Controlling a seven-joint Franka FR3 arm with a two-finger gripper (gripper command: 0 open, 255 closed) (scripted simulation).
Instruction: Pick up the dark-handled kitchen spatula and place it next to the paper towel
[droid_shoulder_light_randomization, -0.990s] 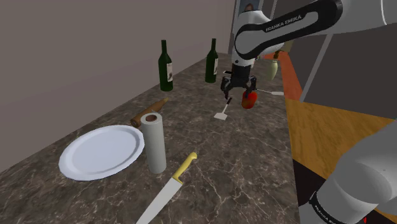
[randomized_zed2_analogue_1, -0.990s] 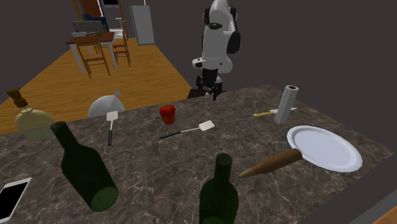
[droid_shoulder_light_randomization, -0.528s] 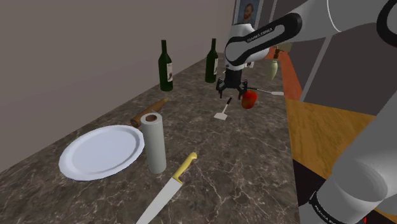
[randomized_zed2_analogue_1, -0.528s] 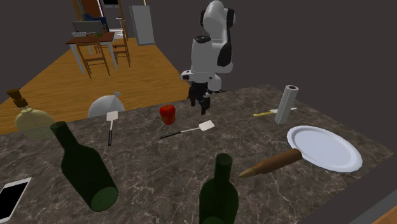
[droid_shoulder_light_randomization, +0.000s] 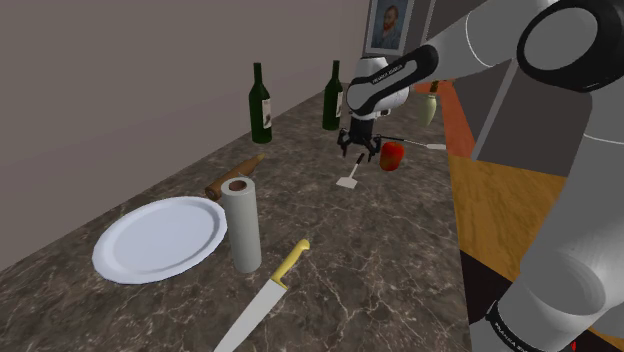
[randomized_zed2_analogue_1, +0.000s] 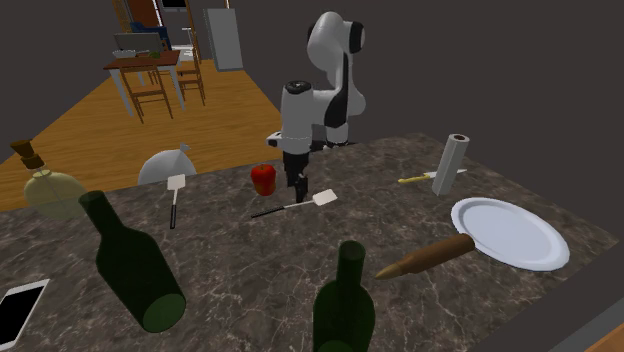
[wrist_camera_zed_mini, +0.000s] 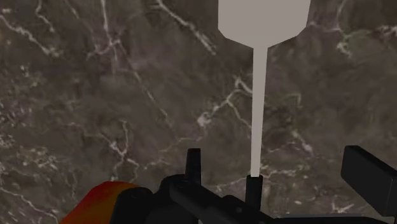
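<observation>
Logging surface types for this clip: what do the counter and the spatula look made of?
Counter: dark stone, marble-like by its pale branching veins, matte. Spatula: plain pale grey blade and shaft, metal or plastic, cannot tell; black handle, material unclear.

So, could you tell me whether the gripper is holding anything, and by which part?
Nothing is held; the open gripper hangs above the spatula without touching it.
</observation>
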